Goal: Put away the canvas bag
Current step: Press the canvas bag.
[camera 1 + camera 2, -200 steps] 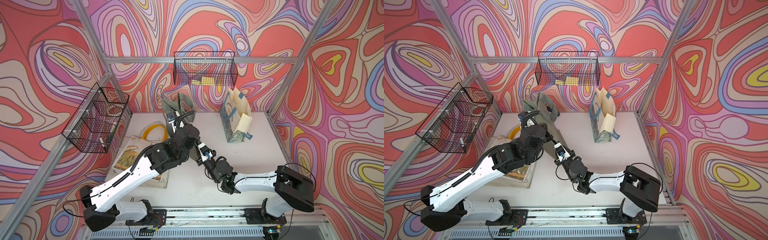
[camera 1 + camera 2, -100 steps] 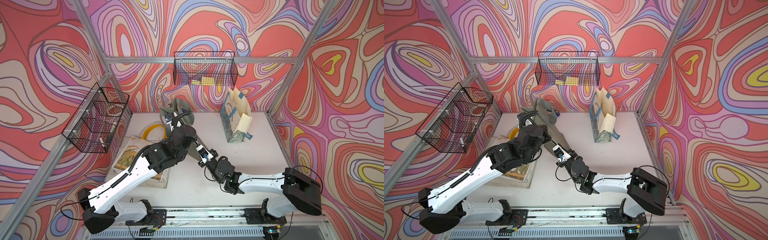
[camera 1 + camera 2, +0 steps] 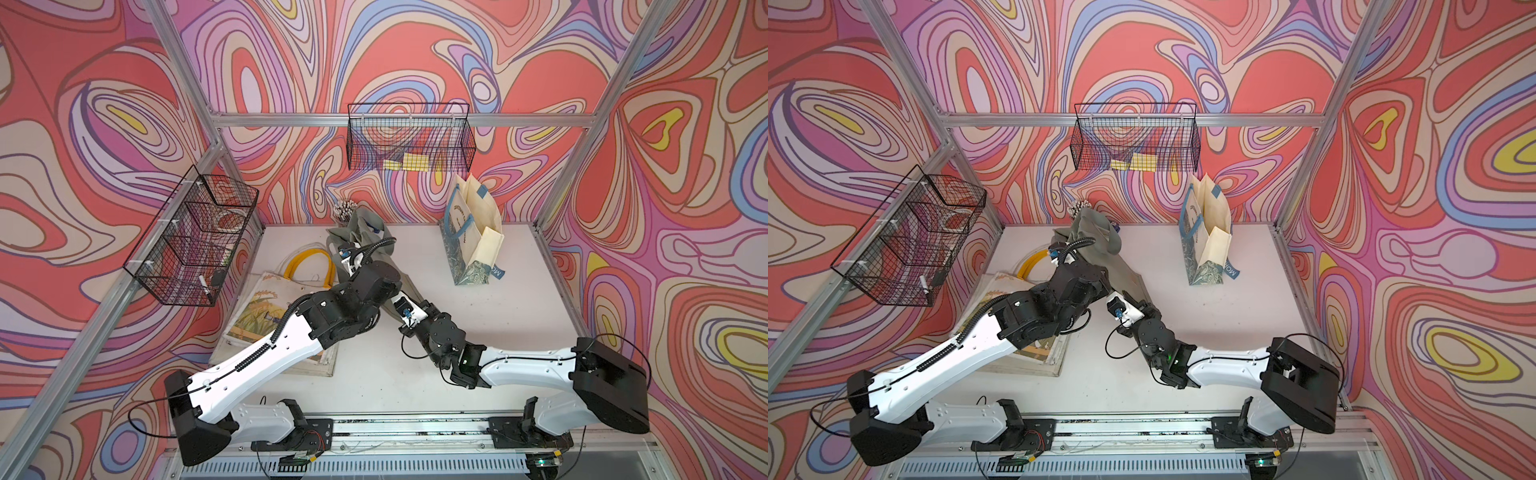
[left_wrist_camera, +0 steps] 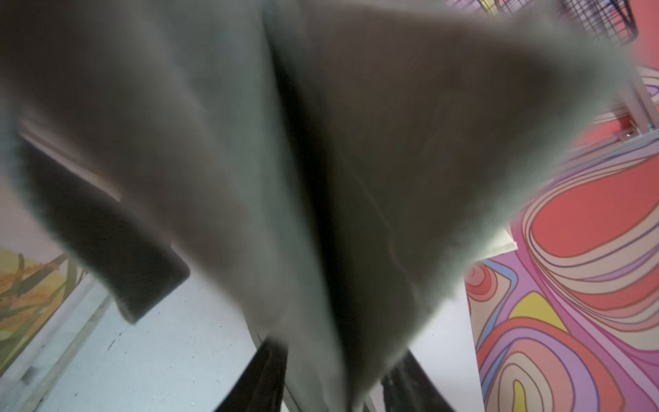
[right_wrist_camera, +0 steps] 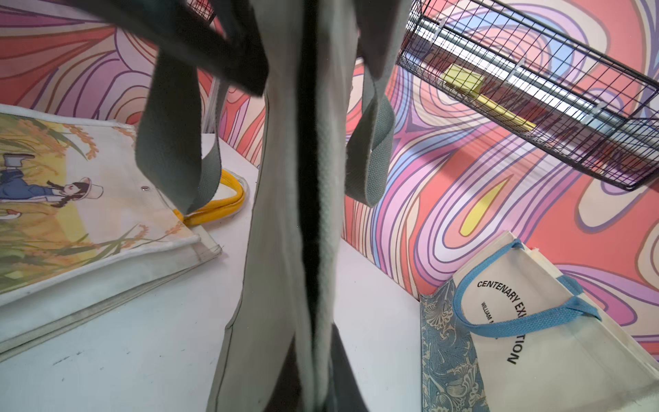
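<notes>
Now our left tool [image 4: 333, 385] has spread apart; only our right tool [image 5: 313, 388] clamps the bag [image 3: 357, 228], at its 6 o'clock end.

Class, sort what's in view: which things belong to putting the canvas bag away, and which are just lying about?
Job: grey canvas bag; right gripper clamped on it.
Lying about: illustrated tote with yellow handles; cream bag with blue handles.

Left wrist view: canvas bag [image 4: 249, 142] blurred, fills most of frame; left hand [image 4: 335, 392] cut off at edge, grip on fabric indiscernible
</notes>
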`<state>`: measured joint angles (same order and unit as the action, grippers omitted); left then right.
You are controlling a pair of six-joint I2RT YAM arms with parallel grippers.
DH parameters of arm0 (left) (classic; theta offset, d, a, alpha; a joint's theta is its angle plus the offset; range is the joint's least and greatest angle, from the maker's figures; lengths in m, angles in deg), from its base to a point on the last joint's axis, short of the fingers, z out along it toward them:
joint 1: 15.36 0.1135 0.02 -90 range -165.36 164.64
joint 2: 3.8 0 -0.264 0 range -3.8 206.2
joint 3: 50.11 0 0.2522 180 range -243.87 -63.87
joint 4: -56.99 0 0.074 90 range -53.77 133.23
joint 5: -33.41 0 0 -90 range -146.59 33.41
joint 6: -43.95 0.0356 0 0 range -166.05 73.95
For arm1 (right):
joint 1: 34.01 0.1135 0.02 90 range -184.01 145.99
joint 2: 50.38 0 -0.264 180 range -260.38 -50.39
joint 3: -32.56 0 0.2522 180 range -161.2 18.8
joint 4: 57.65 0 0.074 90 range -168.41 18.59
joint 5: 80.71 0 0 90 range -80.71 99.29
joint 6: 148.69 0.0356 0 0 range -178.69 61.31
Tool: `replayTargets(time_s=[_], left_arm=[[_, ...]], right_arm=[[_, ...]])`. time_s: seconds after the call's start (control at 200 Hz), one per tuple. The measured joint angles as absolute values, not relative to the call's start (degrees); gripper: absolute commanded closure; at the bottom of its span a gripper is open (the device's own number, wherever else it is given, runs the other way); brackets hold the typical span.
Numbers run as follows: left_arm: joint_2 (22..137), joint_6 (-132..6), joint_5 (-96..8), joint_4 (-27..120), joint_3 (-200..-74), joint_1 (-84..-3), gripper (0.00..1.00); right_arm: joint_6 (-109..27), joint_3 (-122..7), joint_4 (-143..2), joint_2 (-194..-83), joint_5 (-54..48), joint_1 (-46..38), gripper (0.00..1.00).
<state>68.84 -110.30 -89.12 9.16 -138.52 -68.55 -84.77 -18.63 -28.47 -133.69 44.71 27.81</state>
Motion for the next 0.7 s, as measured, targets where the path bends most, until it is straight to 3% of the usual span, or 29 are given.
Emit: replayTargets(time_s=[0.396, 0.501, 0.701], left_arm=[[68.7, -113.7, -88.1, 14.0, -133.8, -67.9, 0.42], [66.2, -113.5, -87.1, 15.6, -131.3, -67.9, 0.31], [63.7, -113.1, -82.7, 17.0, -130.4, -66.1, 0.24]], right_arm=[[-85.0, -18.8, -31.2, -133.7, 44.7, 27.6, 1.0], [-84.9, -19.2, -32.0, -133.7, 44.8, 27.7, 1.0], [-84.6, -19.9, -32.6, -134.0, 44.8, 27.7, 1.0]])
